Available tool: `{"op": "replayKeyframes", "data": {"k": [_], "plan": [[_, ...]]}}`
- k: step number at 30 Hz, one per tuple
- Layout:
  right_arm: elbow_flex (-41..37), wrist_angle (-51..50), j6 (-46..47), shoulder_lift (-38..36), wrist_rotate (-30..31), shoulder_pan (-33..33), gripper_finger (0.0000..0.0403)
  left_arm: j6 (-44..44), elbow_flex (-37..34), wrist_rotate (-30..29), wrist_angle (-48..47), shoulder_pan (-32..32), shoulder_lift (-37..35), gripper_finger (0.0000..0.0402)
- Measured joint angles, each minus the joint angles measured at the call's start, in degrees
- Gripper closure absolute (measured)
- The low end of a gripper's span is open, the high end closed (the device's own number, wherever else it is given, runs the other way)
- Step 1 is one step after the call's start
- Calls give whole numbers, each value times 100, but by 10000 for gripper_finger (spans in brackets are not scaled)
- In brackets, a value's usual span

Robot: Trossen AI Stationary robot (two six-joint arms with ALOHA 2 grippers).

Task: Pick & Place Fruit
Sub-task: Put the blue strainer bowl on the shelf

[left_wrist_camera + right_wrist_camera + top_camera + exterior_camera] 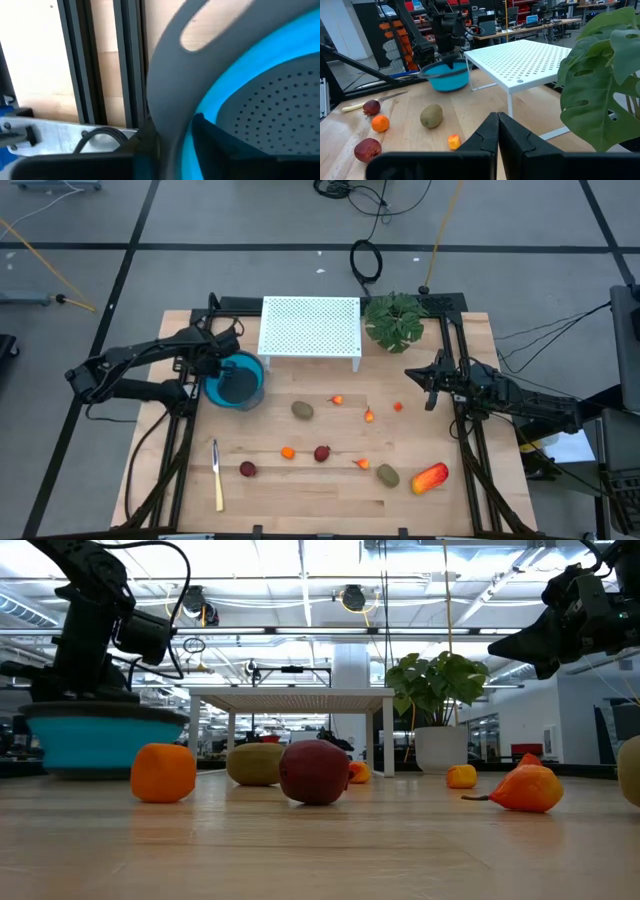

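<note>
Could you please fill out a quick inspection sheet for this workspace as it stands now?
Surface: wooden table, fruit scattered across it.
Job's things: oblong red-orange piece, two olive ovals, dark red balls, small orange pieces; blue colander holds no fruit.
Clutter: knife, plant, white perforated stand.
Grippers: left gripper closing on the colander's grey rim; right gripper shut, empty, raised at the right.
Cables: loops on the floor behind the table.
Surroundings: lab benches, no person seen.

No legible text, labels, brands, numbers or signs are found on any item in view.
</note>
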Motion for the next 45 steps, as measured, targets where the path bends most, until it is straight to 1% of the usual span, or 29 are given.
{"op": "replayKeyframes", "data": {"k": [4,7,16,23,33,37,40,45], "plan": [[-1,0,0,1,0,-2,399,272,5,-23,-98,4,0,351],[-1,2,0,0,0,0,399,423,9,-29,-142,4,-3,367],[-1,2,0,1,0,0,399,913,9,-23,-112,-37,-3,368],[0,2,0,-1,0,0,399,974,78,12,-204,-204,0,372],[1,4,2,1,0,0,399,982,774,135,-976,-403,8,382],[-1,7,2,1,0,-1,399,935,1076,105,-1764,-463,11,383],[-1,7,0,0,0,-1,399,825,1264,-36,-2288,-523,9,384],[-1,7,0,0,0,-1,399,807,1533,-88,-2283,-587,-76,392]]}}
